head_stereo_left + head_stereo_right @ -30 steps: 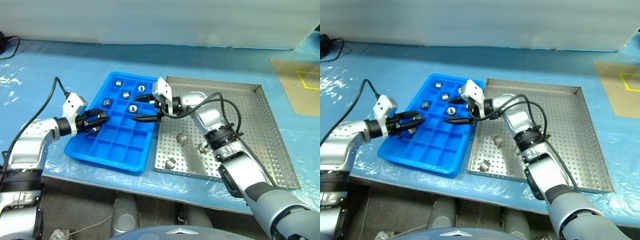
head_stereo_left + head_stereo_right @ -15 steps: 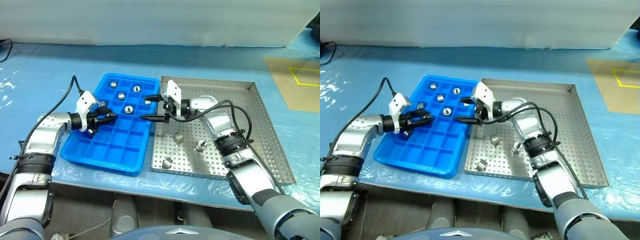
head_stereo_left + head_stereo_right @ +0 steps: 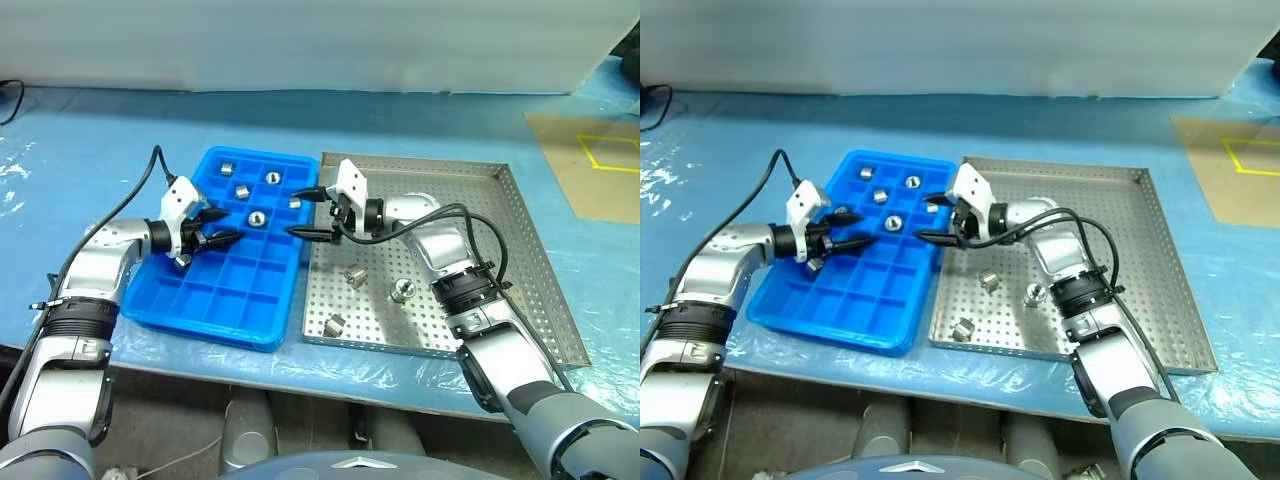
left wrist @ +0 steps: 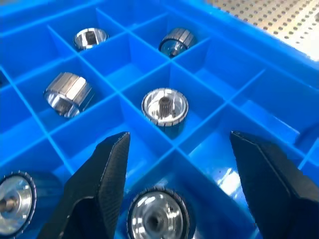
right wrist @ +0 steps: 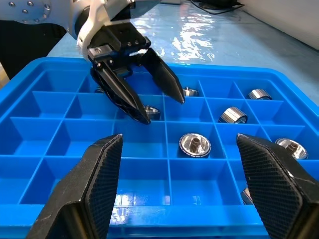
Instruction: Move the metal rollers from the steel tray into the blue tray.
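Blue plastic sheeting covers the worktop (image 3: 420, 120), and its far edge is cut off by a pale wall. On it lie the blue tray (image 3: 225, 310) and, just beside it, the steel tray (image 3: 520, 250). Three metal rollers (image 3: 354, 276) rest on the steel tray's perforated floor; several more sit singly in the blue tray's far compartments. One roller lies right under the left pincer (image 3: 222, 226), partly hidden by its fingers, which are spread and hold nothing. The right pincer (image 3: 303, 213) hangs over the seam between the trays, spread wide and empty. Its arm's cable covers part of the steel tray.
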You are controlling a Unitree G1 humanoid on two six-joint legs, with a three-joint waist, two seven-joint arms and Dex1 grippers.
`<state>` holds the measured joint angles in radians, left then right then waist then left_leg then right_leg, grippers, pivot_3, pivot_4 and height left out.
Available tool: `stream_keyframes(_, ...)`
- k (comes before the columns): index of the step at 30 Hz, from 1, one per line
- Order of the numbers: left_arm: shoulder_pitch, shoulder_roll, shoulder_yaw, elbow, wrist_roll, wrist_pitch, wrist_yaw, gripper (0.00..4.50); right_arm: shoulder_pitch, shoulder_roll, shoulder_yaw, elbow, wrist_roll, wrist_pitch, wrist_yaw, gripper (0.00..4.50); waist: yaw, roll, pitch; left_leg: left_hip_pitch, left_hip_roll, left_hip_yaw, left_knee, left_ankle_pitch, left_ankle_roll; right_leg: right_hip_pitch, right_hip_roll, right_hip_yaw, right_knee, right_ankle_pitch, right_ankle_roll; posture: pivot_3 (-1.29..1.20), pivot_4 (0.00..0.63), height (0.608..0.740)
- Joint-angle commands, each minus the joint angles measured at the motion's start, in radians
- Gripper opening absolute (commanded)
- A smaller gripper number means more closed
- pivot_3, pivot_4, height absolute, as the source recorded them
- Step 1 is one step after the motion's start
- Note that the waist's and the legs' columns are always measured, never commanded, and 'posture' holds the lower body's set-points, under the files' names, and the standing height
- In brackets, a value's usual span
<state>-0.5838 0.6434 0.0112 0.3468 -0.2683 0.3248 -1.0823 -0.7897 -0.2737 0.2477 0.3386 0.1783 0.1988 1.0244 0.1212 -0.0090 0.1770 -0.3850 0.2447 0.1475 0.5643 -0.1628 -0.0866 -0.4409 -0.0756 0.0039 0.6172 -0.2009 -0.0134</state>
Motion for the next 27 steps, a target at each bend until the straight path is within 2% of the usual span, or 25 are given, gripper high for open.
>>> stream_keyframes(1,-0.079,0.001,0.027,-0.057,-0.048,0.021,-0.020,3.37,0.004,-0.023,-0.040,-0.055,0.009,0.003,-0.020,3.77,0.000,0.000,0.000,0.000,0.000,0.000,0.001,0.000,0.000,0.000,0.000,0.000,0.000,0.000,0.000,0.02,0.150,0.740)
stream_keyframes(8,-0.253,-0.038,-0.038,0.120,-0.007,-0.057,-0.112,3.37,0.053,-0.118,-0.118,-0.133,0.020,0.043,-0.075,3.77,-0.015,0.000,0.000,0.001,-0.002,0.000,0.002,0.000,0.000,0.001,0.000,0.002,0.001,0.000,0.000,-0.11,0.150,0.740)
stream_keyframes(12,-0.356,-0.145,-0.111,0.265,0.039,-0.150,-0.176,3.37,0.135,-0.188,-0.208,-0.251,0.030,0.110,-0.155,3.77,-0.028,0.000,0.000,0.001,-0.003,0.001,0.002,0.000,0.000,0.002,0.000,0.002,0.001,0.000,0.000,-0.23,0.150,0.740)
stream_keyframes(17,-0.395,-0.224,-0.186,0.369,0.086,-0.228,-0.297,3.37,0.270,-0.246,-0.280,-0.414,0.048,0.198,-0.224,3.77,-0.068,-0.001,0.000,0.002,-0.003,0.001,0.003,-0.001,0.002,0.003,0.002,0.012,0.000,0.000,0.001,-0.35,0.150,0.740)
stream_keyframes(20,-0.431,-0.258,-0.214,0.430,0.104,-0.260,-0.375,3.37,0.350,-0.261,-0.317,-0.516,0.056,0.250,-0.271,3.77,-0.095,-0.001,0.000,0.004,-0.003,0.002,0.002,-0.001,0.003,0.003,0.003,0.015,-0.001,0.001,0.001,-0.40,0.150,0.740)
stream_keyframes(27,-0.535,-0.339,-0.270,0.648,0.211,-0.497,-0.445,3.37,0.442,-0.255,-0.364,-0.659,0.076,0.329,-0.371,3.77,-0.140,-0.001,0.000,0.009,-0.006,0.006,0.004,-0.002,0.005,0.007,0.003,0.023,-0.005,0.003,0.005,-0.50,0.150,0.740)
